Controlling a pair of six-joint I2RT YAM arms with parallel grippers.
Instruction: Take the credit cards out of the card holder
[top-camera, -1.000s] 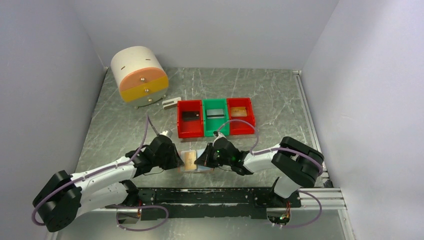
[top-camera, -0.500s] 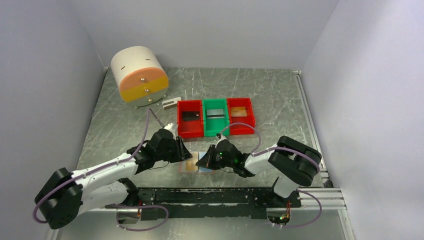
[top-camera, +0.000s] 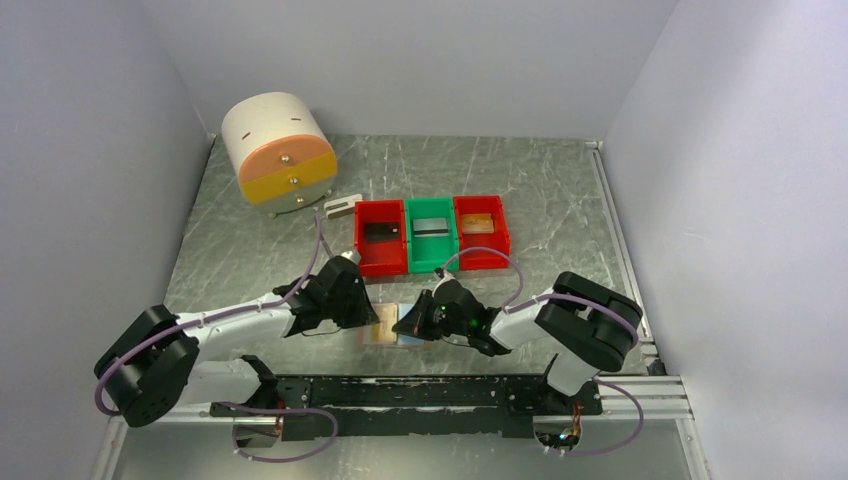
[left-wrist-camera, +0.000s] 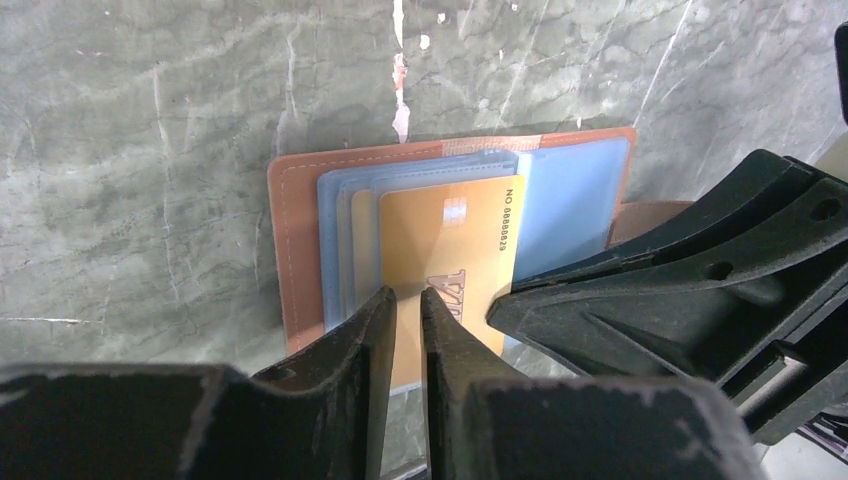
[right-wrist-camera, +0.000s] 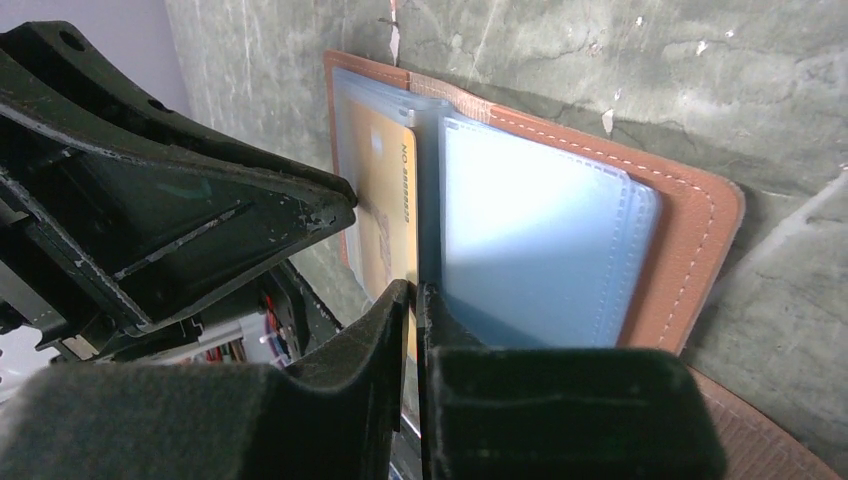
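The tan-brown card holder (top-camera: 397, 327) lies open on the table, also in the left wrist view (left-wrist-camera: 290, 250) and the right wrist view (right-wrist-camera: 700, 230). A yellow-orange credit card (left-wrist-camera: 450, 250) sticks partway out of a pale blue pocket (right-wrist-camera: 385, 190). My left gripper (left-wrist-camera: 408, 295) hovers over the card's near end, jaws almost together with a thin slit and nothing between them; in the top view (top-camera: 352, 300) it is left of the holder. My right gripper (right-wrist-camera: 415, 290) is shut on the edge of the yellow-orange card; it also shows in the top view (top-camera: 408, 322).
Three bins stand behind the holder: a red bin (top-camera: 364, 240) with a black card (top-camera: 381, 231), a green bin (top-camera: 432, 262) with a grey-white card (top-camera: 432, 226), a red bin (top-camera: 503, 232) with a gold-brown card (top-camera: 478, 224). A round drawer unit (top-camera: 278, 150) and small grey-white block (top-camera: 343, 206) stand far left.
My left gripper has moved a little towards the bins. The right gripper and the holder have stayed almost in place.
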